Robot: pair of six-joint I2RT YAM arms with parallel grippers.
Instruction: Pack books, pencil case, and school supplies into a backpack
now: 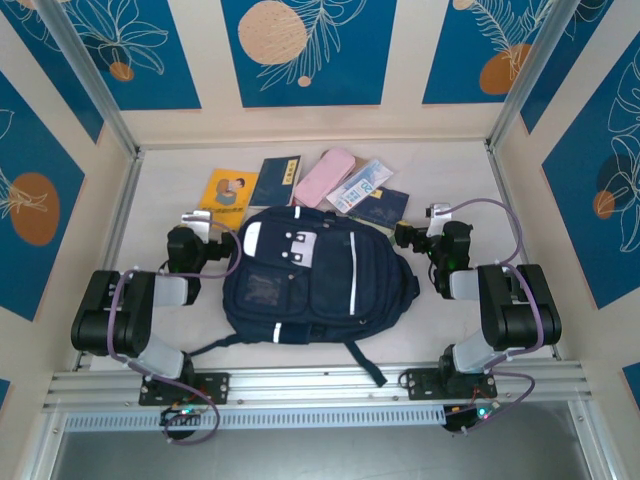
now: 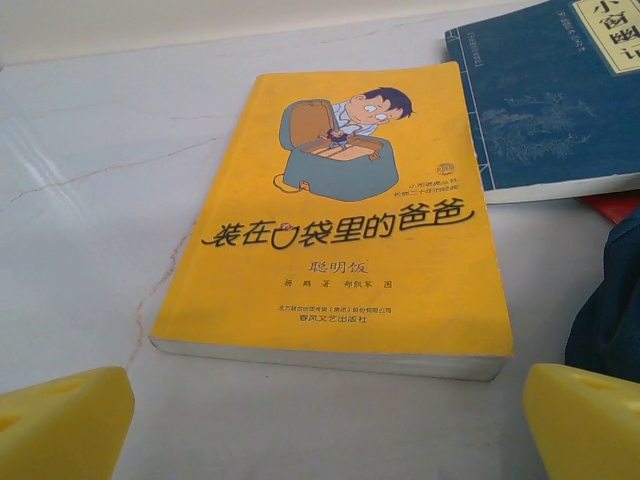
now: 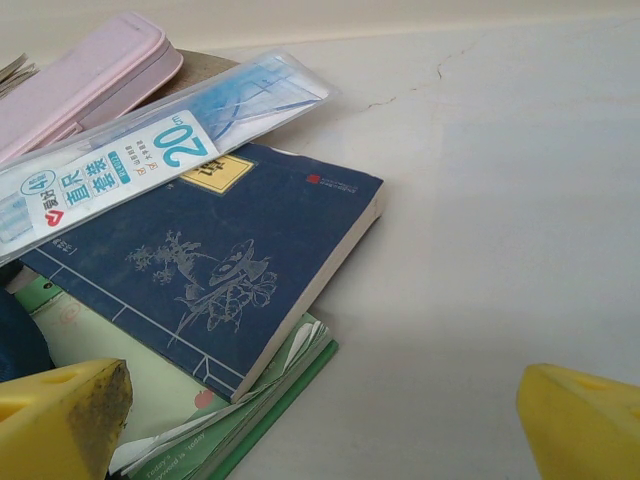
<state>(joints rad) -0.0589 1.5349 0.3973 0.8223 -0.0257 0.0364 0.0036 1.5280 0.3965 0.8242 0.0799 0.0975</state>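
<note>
The dark navy backpack [image 1: 310, 285] lies flat in the middle of the table, its flap shut. Behind it, from left to right, lie an orange-yellow book [image 1: 227, 190], a navy book [image 1: 275, 182], the pink pencil case [image 1: 325, 177], the white-and-blue school supplies packet [image 1: 358, 187] and a second navy book [image 1: 385, 207]. My left gripper [image 2: 325, 430] stands open just short of the yellow book [image 2: 340, 230]. A red book [image 2: 615, 207] peeks out under the navy one [image 2: 545, 100]. My right gripper [image 3: 320, 420] is open beside the navy book [image 3: 220, 260]; the packet [image 3: 150, 150] rests across that book.
A green booklet [image 3: 230, 420] lies under the right navy book. Pale walls with blue panels [image 1: 300, 50] enclose the white table [image 1: 450, 170] on three sides. An aluminium rail [image 1: 320, 385] runs along the near edge. Bare tabletop lies to the right of the books.
</note>
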